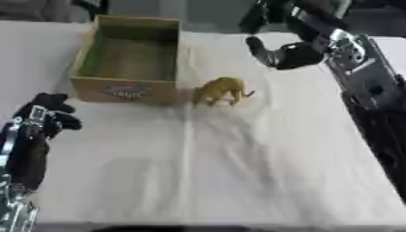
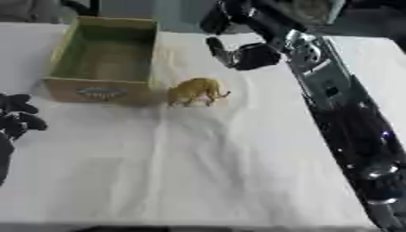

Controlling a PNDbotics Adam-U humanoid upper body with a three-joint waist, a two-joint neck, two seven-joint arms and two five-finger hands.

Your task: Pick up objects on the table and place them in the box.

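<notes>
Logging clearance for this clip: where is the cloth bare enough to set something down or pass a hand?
Bare cloth spans the near half, between the left hand and the right arm. The cardboard box looks empty inside. It is tight where the yellow toy animal stands beside the box, with the right hand above.

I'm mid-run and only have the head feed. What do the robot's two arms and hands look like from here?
The right robot hand is black, with dark, rounded fingers. Behind it the forearm is silver-grey metal with boxy plates and dark joints, turning black lower down. The left robot hand is also black and knobbly, on a black forearm with small pale metal parts along it. No markings or loose cables can be made out.
</notes>
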